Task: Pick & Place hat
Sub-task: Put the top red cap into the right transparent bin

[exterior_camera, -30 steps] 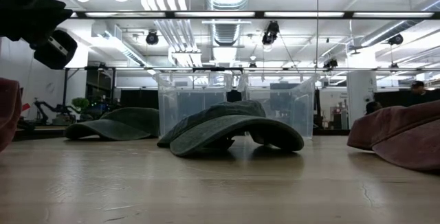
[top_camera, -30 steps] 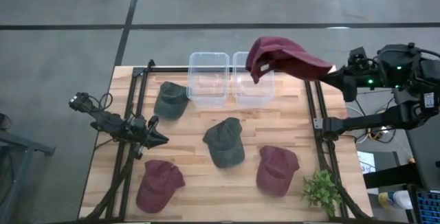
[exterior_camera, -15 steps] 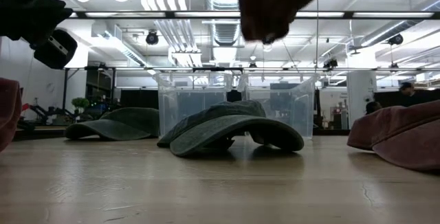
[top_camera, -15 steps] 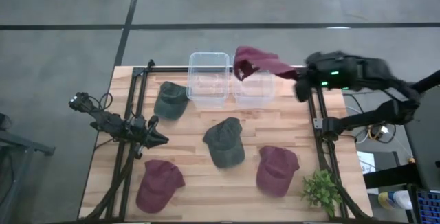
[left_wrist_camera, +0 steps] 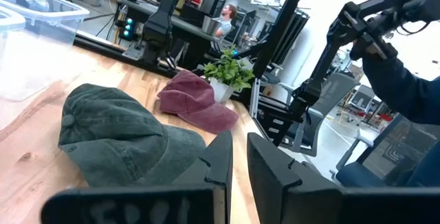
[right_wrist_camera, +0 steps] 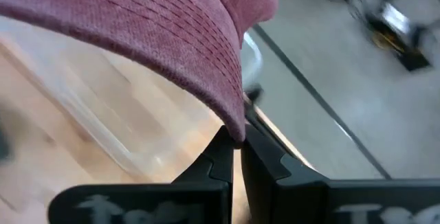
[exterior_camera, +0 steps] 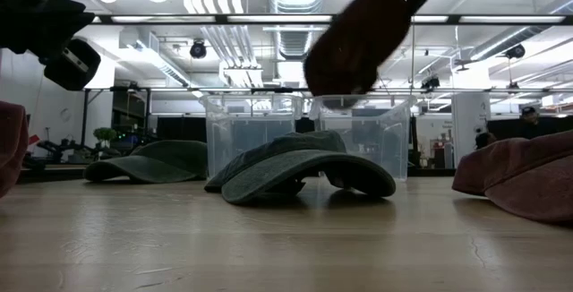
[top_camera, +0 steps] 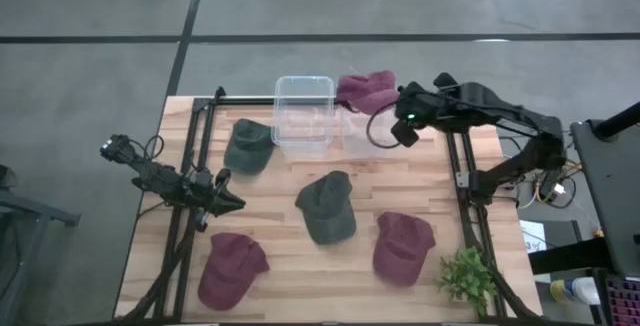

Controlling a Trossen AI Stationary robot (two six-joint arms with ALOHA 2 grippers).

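Your right gripper (right_wrist_camera: pixel 236 147) is clamped on the brim edge of a maroon fabric cap (top_camera: pixel 366 92), holding it in the air over the right-hand clear plastic bin (top_camera: pixel 362 138) at the far edge of the wooden table (top_camera: pixel 280 221). In the low view the whole cap shows but the gripper is partly cut off. Your left gripper (top_camera: pixel 226 202) waits near the table's left side, fingers (left_wrist_camera: pixel 221 157) nearly together and holding nothing, pointed toward a dark green cap (top_camera: pixel 326 206) lying mid-table.
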